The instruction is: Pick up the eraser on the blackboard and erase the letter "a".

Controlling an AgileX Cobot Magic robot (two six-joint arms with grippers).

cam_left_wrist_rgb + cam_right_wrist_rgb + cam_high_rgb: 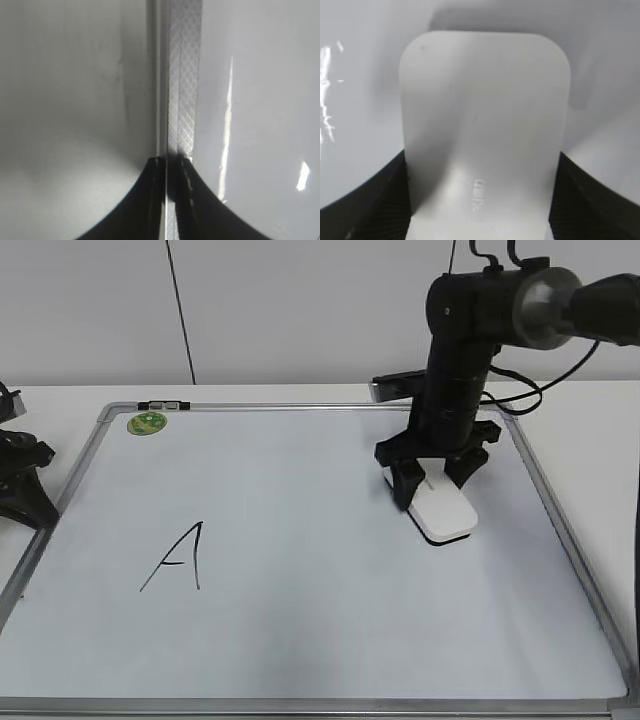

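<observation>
The blackboard [320, 640] is a white dry-erase board with a silver frame, lying flat on the table. The white eraser [443, 512] lies on its right half. My right gripper [432, 480] stands over it, one finger against each long side. In the right wrist view the eraser [485, 125] fills the space between the jaws of the right gripper [482, 167]. No lowercase "a" shows in any view. My left gripper [22, 485] rests off the board's left edge. In the left wrist view the left gripper [170, 161] has its fingers nearly together above the frame.
A large capital "A" [178, 558] is drawn on the board's left half. A small green round magnet [147, 423] sits at the far left corner. The silver frame strip [182, 75] runs under the left gripper. White table surrounds the board.
</observation>
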